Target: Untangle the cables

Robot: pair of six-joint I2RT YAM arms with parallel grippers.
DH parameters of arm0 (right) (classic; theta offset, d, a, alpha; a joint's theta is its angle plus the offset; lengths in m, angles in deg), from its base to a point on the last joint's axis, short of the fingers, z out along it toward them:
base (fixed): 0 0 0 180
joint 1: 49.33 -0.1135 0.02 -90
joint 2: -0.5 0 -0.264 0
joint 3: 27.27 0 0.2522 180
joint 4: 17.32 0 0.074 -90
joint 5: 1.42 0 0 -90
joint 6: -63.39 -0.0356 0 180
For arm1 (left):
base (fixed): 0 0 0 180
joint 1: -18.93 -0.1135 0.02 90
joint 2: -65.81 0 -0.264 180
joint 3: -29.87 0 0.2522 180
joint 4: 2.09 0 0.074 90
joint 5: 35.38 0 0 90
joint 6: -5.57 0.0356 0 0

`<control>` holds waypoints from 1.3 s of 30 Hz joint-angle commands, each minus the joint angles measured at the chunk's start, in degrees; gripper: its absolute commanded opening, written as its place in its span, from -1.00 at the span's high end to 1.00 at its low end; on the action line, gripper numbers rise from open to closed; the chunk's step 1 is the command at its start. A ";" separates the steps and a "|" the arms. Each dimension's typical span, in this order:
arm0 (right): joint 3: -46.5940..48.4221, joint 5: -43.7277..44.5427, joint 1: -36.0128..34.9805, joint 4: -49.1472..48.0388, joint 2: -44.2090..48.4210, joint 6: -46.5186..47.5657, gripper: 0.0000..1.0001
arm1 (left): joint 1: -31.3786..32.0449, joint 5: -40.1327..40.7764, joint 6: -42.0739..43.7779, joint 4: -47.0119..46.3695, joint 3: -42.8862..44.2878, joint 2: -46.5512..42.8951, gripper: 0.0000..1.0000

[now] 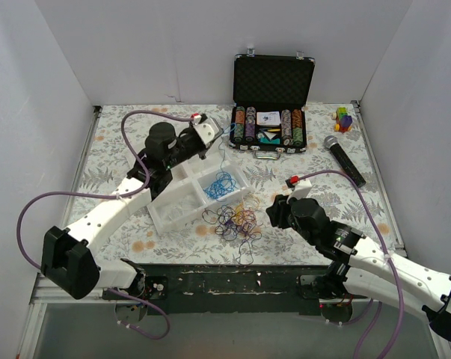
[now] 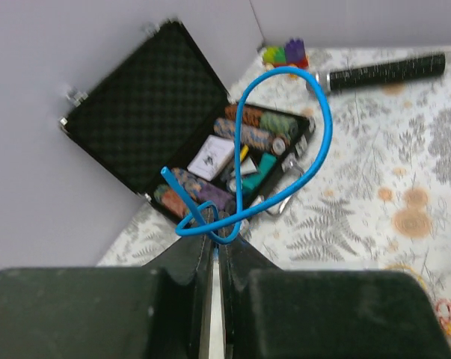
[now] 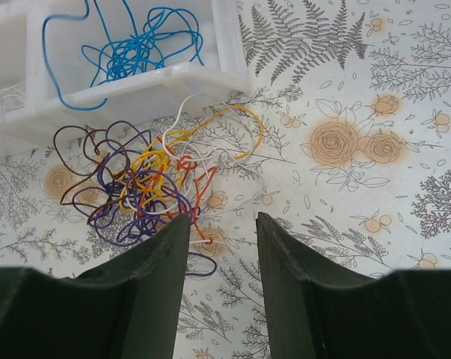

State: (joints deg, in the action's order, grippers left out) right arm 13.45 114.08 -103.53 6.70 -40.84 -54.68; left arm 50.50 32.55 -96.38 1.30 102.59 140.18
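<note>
Above the white plastic divided tray [image 1: 182, 203], the left gripper [image 2: 214, 243] pinched a thin blue looped cable [image 2: 315, 149], its end sticking up in plain view. The right gripper [image 3: 221, 228] hung with fingers spread beside the multicoloured tangle of thin cables [image 3: 139, 187], partly hiding it.

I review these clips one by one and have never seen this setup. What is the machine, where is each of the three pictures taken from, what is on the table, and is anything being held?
Two robot arms are bolted at the near edge of a flower-patterned table. The overhead picture looks down from behind them; the other two come from cameras on each wrist, with the dark fingers at the bottom of the view.

On the table stand a white divided tray holding loose blue cables, a mixed tangle of cables in purple, orange, yellow, white and brown just in front of it, an open black case of poker chips, a microphone and some small coloured blocks.

The left gripper is shut on one blue cable, whose loop stands up from the fingers. The right gripper is open, holding nothing, beside the tangle.
</note>
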 commanded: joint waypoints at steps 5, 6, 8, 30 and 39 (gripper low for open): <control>2.48 0.25 -0.30 -2.79 -0.84 0.74 0.05 | -0.20 -5.44 -5.10 2.02 10.39 -2.21 1.00; 2.66 0.34 -0.30 -2.53 -1.11 0.57 0.05 | -0.20 -5.36 -4.58 2.46 10.04 -2.47 1.00; 2.75 0.08 -0.30 -2.61 -1.98 0.48 0.06 | -0.20 -3.87 -3.09 1.68 7.33 -3.61 1.00; 3.54 0.70 -0.21 -2.00 -4.18 0.13 0.08 | -0.37 -36.90 -12.74 21.18 22.07 -2.21 1.00; 3.63 0.52 -0.12 -2.35 -4.71 0.13 0.08 | -0.28 -43.51 -26.90 16.18 28.58 -0.98 1.00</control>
State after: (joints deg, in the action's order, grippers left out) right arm 14.26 113.95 -103.51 6.59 -45.47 -54.73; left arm 50.20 -7.95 -116.51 20.82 128.71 140.36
